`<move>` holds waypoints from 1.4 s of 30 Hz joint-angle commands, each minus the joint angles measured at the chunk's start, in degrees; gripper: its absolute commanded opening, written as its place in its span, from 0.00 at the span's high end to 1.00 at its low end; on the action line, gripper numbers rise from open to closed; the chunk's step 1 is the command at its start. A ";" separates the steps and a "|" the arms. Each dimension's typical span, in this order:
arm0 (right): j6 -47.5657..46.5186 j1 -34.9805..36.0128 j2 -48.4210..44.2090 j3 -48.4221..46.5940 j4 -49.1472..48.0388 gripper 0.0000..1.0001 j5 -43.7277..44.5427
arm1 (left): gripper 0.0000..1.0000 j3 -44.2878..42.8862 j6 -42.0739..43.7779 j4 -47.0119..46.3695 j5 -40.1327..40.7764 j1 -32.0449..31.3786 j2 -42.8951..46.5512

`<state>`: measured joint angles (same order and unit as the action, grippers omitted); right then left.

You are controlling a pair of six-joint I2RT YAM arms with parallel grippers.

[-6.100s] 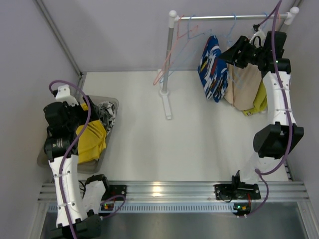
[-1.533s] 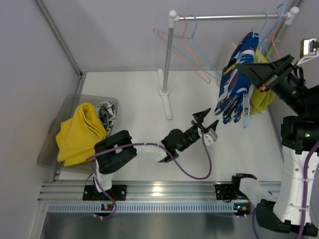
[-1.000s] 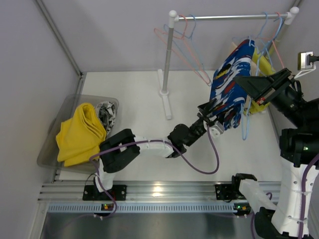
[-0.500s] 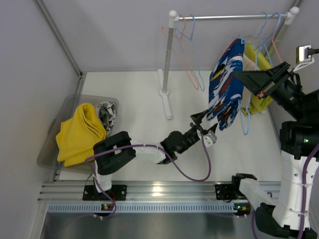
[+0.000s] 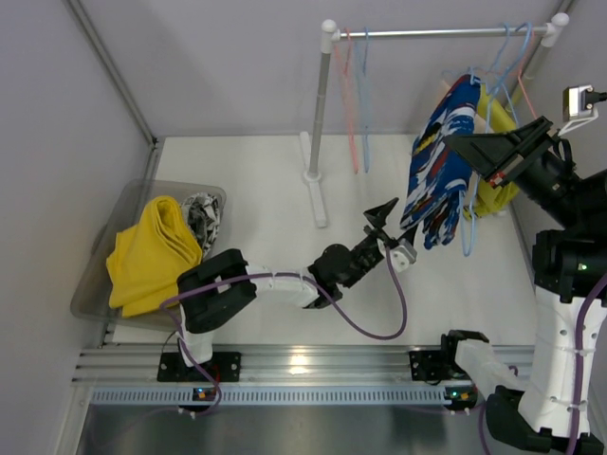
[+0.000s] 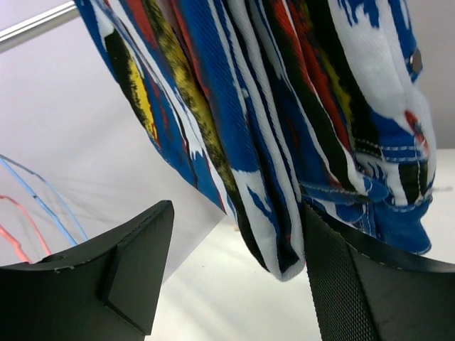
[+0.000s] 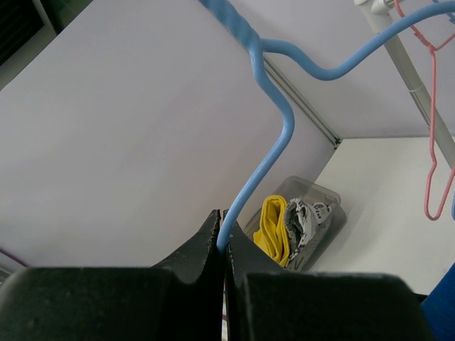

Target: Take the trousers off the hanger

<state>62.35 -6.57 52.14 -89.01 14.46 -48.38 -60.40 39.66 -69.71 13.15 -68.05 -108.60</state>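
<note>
Black and spread wide, the left end effector [image 6: 238, 213] brackets the hem of the blue trousers with white and red patches [image 6: 284, 128] without gripping it. The right end effector [image 7: 224, 234] pinches their blue wire hanger [image 7: 274, 153]. The plain yellow trousers [image 5: 152, 251] and the black-and-white print trousers [image 5: 201, 216] lie in the clear plastic bin [image 5: 133, 199], so two pairs are left.

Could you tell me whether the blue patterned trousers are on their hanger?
On: the blue, white and red trousers hang draped from a light-blue wire hanger.

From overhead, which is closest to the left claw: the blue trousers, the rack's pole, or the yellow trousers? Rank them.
1. Blue trousers, hanging just right of the left claw.
2. Rack's pole, to its left.
3. Yellow trousers, far left in the bin.
</note>
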 commanded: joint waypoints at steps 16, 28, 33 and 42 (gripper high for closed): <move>-1.35 -0.73 -5.12 2.88 -11.38 1.00 -0.31 | 0.30 -8.49 0.86 -1.05 -0.49 1.61 -1.70; -2.58 -0.73 -7.23 5.95 -9.80 1.00 1.01 | 0.29 -15.97 0.59 0.89 1.62 1.17 -3.12; -1.18 -0.73 -6.35 5.26 -10.76 1.00 1.88 | 0.22 -13.09 0.68 1.51 1.01 -0.32 -1.27; 2.52 -0.73 -5.73 3.93 -15.51 1.00 3.91 | 0.19 -10.17 -0.02 1.77 1.79 -2.00 -1.35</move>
<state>65.95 -6.57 48.03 -81.73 11.99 -46.33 -69.95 40.64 -64.86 14.48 -69.91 -112.03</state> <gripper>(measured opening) 0.003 0.809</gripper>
